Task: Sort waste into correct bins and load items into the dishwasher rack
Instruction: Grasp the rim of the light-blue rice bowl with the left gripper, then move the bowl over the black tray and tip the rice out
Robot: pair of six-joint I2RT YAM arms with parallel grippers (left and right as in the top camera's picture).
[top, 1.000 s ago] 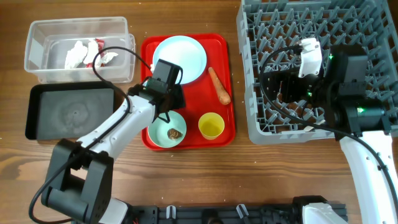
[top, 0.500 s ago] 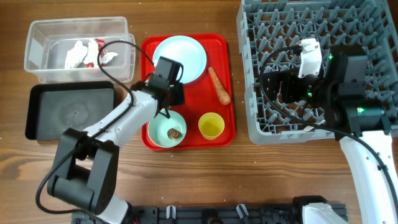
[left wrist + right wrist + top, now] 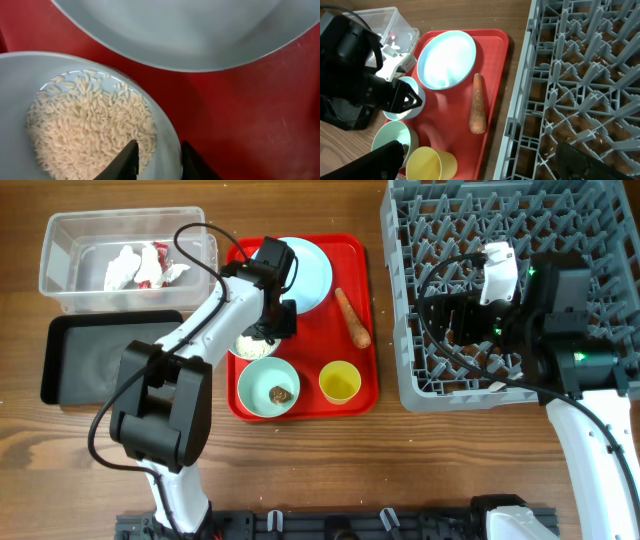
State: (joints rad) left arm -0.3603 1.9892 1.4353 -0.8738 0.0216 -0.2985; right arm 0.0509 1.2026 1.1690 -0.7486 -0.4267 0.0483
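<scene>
My left gripper [image 3: 266, 330] [image 3: 157, 161] is closing on the rim of the small pale blue bowl [image 3: 246, 346] [image 3: 20, 75]. One finger is inside on the white rice [image 3: 90, 130] and one is outside. The pale blue plate [image 3: 300, 272] [image 3: 200, 30] lies just beyond it. The mint green bowl [image 3: 268, 387] holds a brown lump [image 3: 280, 393]. A yellow cup [image 3: 340, 382] and an orange carrot [image 3: 352, 318] also sit on the tray. My right gripper [image 3: 480, 150] [image 3: 440, 315] is wide open and empty over the left side of the grey rack [image 3: 520, 270].
All the dishes sit on a flat red tray [image 3: 320, 360]. A clear tub [image 3: 70, 235] at the far left holds white-and-red paper scraps [image 3: 135, 265]. A black tray [image 3: 110, 360] lies in front of it. Bare wooden table lies along the front.
My left gripper has turned a little but stayed almost in the same place. The small blue bowl with rice now shows at the tray's left edge. The right arm has not moved.
</scene>
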